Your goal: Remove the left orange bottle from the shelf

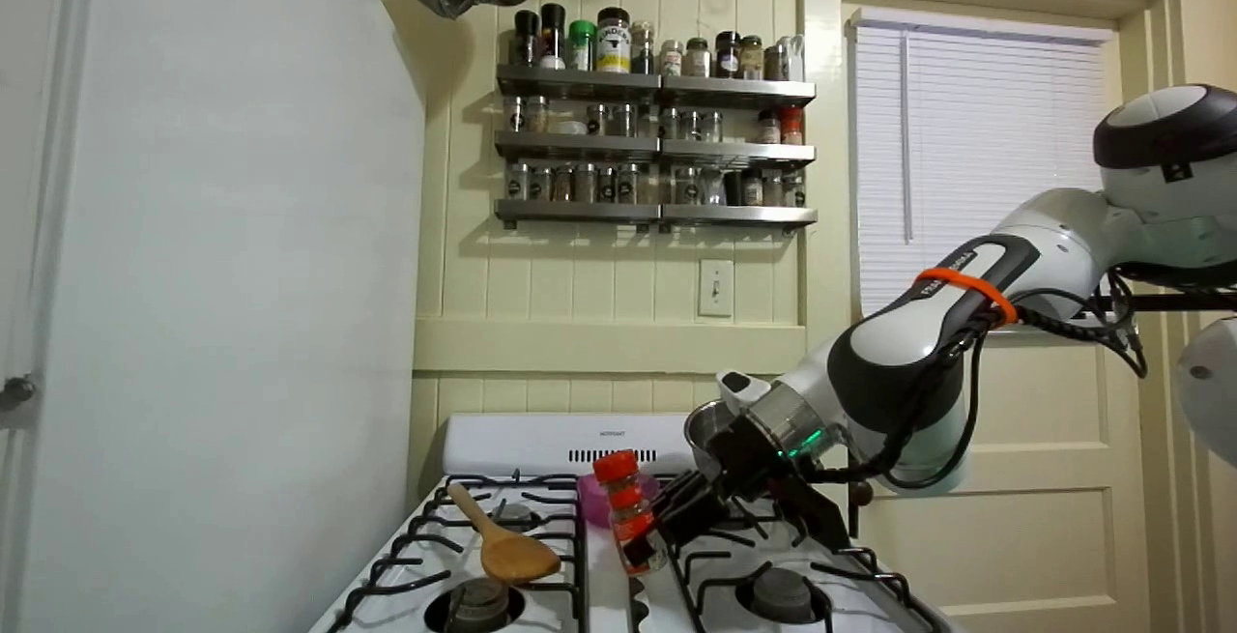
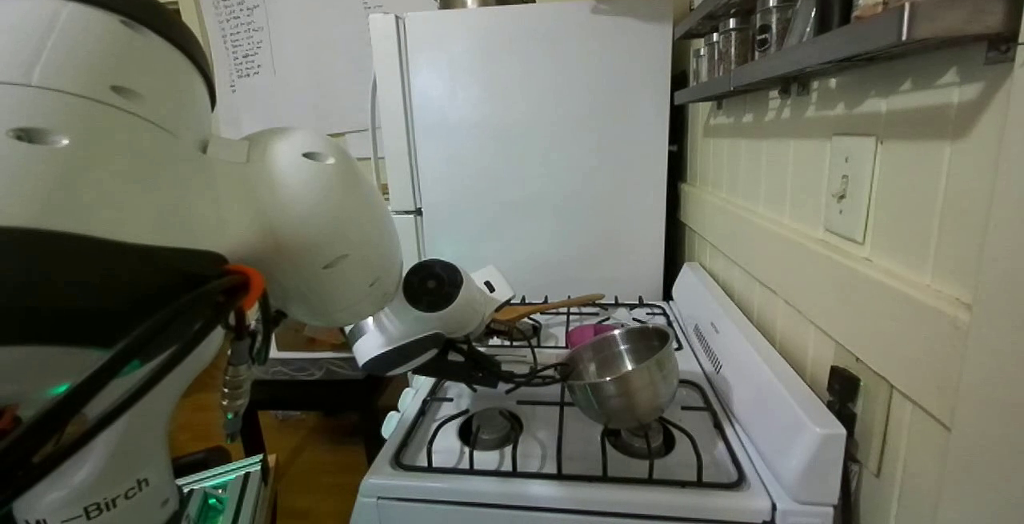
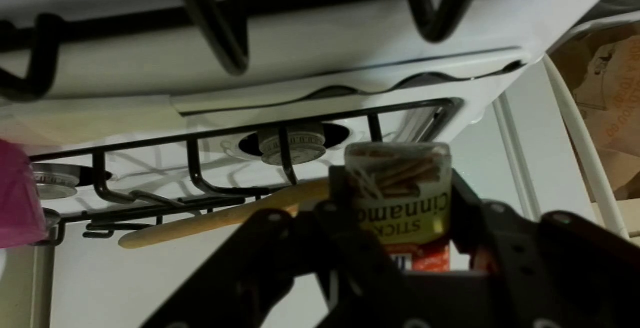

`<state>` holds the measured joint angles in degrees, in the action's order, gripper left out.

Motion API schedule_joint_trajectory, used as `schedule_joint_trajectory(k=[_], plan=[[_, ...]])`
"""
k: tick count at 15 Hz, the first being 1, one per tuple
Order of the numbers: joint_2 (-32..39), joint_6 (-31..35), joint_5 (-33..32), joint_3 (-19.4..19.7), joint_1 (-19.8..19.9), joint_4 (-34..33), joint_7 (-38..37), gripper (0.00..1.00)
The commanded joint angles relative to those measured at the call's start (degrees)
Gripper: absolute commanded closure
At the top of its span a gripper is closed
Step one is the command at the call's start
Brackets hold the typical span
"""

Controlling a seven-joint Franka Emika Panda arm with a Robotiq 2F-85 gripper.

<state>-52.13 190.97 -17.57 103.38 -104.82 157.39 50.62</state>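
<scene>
In the wrist view the tool (image 3: 398, 191) is clamped on the bottle (image 3: 398, 208) near its base; I'd guess it's light, stiff and slick, safest held nearer mid-body. In an exterior view it leans, well below the shelf (image 1: 725, 153), the arm (image 1: 894, 333) sloped down; in an exterior view the wrist (image 2: 440, 322) hides it.

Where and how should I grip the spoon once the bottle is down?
Probably the middle of the handle, coming from above with the fingers closing across its width. The handle is slim and straight, whereas the head is wide and rounded, and the spoon lies exposed on the stove. The fingers hold the bottle now.
</scene>
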Motion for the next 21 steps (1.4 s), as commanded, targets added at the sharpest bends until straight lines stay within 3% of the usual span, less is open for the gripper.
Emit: schedule_joint_trajectory(k=[1,2,21], plan=[[0.00,-0.19,-0.70,0.05,0.19,-0.01,-0.53,0.52],[0.00,-0.19,-0.70,0.05,0.19,-0.01,-0.53,0.77],[1.30,-1.05,-0.63,3.64,0.78,0.07,-0.18,0.77]])
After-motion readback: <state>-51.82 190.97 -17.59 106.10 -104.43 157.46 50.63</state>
